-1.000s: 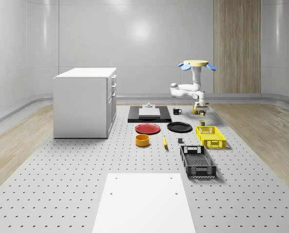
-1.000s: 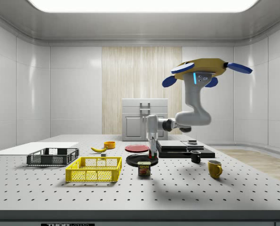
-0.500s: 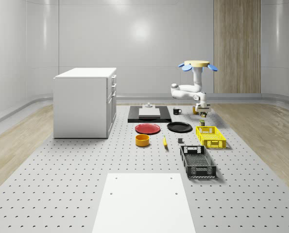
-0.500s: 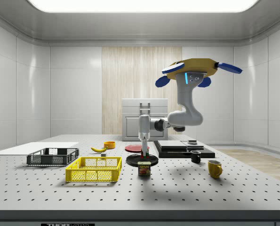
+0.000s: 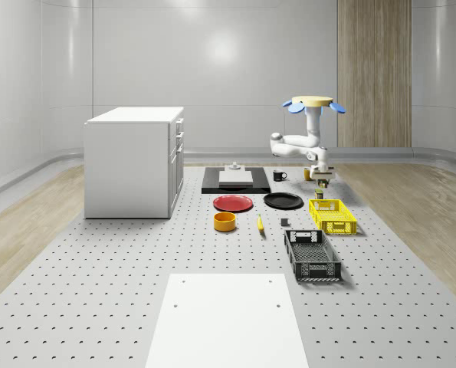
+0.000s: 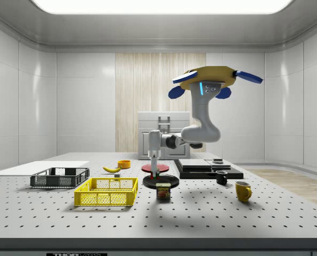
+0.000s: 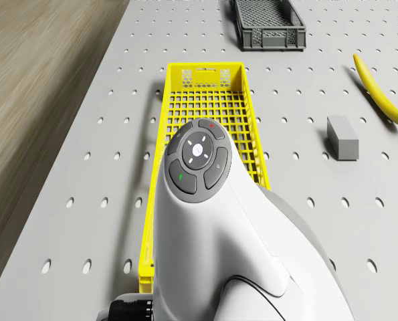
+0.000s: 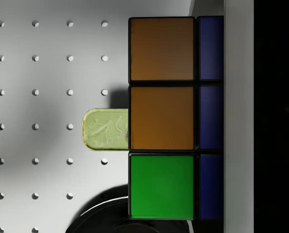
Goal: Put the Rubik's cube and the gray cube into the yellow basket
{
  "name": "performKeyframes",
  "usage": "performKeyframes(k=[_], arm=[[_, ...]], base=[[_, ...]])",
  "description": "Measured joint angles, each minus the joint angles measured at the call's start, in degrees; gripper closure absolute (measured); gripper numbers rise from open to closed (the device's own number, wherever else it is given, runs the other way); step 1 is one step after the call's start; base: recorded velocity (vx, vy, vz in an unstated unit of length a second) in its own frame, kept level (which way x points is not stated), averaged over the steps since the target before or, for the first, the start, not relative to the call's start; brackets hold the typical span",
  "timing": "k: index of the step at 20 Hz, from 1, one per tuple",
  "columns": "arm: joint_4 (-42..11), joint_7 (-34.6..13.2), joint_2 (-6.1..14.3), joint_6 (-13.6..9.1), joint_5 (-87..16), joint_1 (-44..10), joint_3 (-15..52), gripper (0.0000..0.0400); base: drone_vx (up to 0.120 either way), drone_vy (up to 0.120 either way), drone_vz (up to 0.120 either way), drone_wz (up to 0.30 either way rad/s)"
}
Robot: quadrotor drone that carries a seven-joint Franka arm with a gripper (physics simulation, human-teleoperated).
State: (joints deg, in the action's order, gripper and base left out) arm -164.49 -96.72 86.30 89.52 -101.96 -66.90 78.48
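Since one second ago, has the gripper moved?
Yes. The gripper, holding the Rubik's cube, moved toward the side view's left, from beside the Spam can toward the yellow basket.

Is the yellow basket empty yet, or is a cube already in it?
Empty. The drone view shows bare mesh in the yellow basket; the gray cube lies outside on the table, and the Rubik's cube is at the gripper.

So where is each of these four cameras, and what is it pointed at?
Whole-scene: high off the robot, down on the table; the drone hovers beyond the yellow basket.
Side: at table level; drone, arm, tool.
Drone: on the body, down on the basket; the arm shows.
Wrist: along the tool, onto the held Rubik's cube.
The basket is in the first three.
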Motion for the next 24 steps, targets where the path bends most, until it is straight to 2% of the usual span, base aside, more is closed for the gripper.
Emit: performKeyframes(k=[6,9,24], arm=[[0.02,-0.07,0.44,0.41,0.18,-0.09,0.06,0.0075],[0.02,-0.11,0.64,0.6,0.26,-0.14,0.09,0.0075],[0.06,-0.25,1.52,1.42,0.61,-0.32,0.22,0.0075]], base=[[0.12,0.0,0.0,0.0],[0.12,-0.107,0.0,0.0],[0.12,0.0,0.0,0.0]])
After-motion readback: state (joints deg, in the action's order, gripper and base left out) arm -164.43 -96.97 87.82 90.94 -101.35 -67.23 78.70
